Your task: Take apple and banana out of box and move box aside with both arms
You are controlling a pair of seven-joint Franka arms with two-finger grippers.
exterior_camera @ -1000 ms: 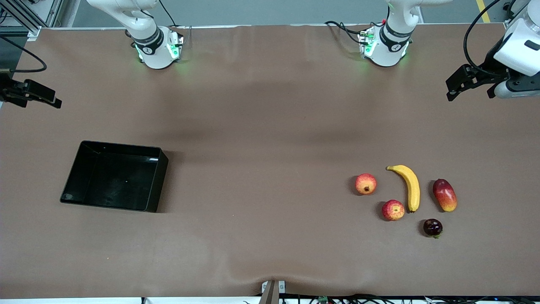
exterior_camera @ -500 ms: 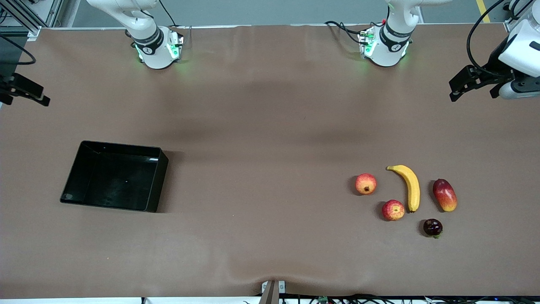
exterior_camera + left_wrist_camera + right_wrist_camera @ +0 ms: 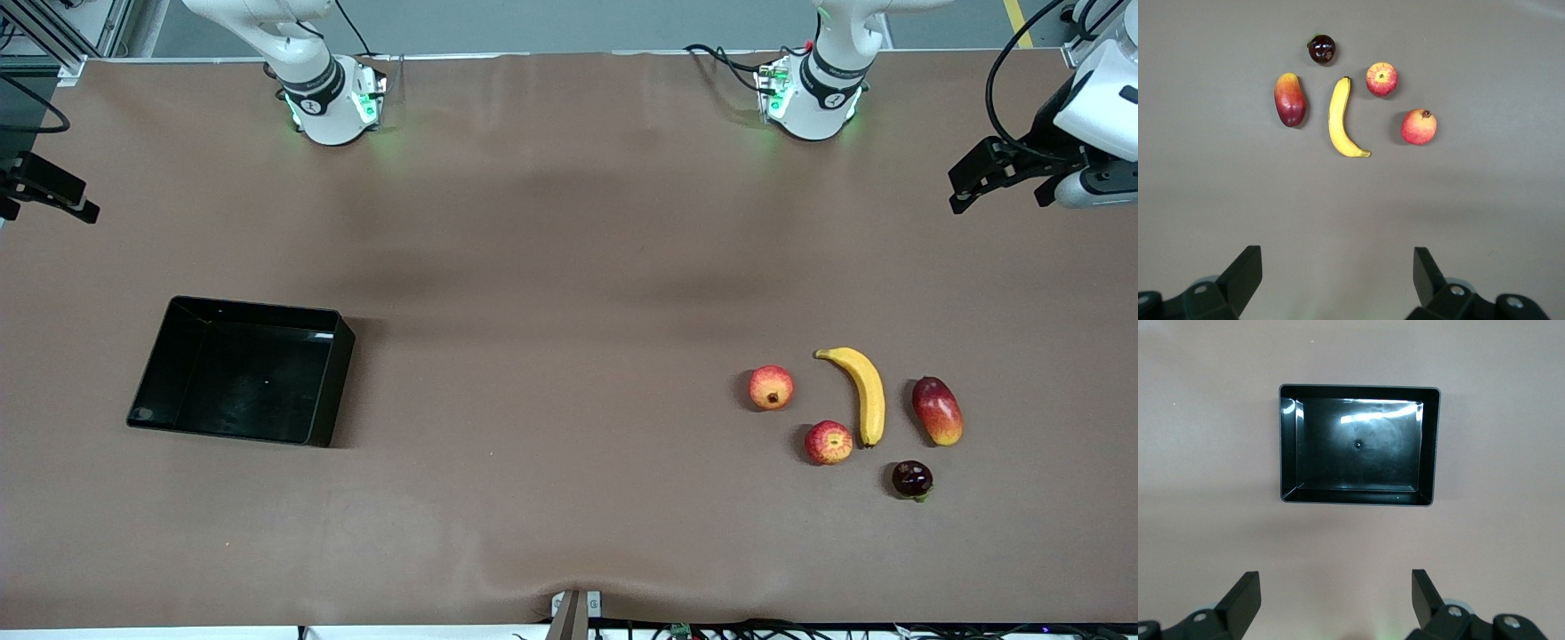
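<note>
Banana [image 3: 864,392], apple [image 3: 829,443] (touching? I cannot tell) toward left arm's end; black tray [image 3: 165,354] toward right arm's. I see left gripper [image 3: 1338,272] and right gripper [image 3: 1336,590], jaws released, raised over the bare tabletop [image 3: 551,311].

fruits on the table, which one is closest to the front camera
The small dark purple fruit with a green stem. It lies lowest in the front view, below the apple, the banana, the mango and the pomegranate-like fruit.
</note>
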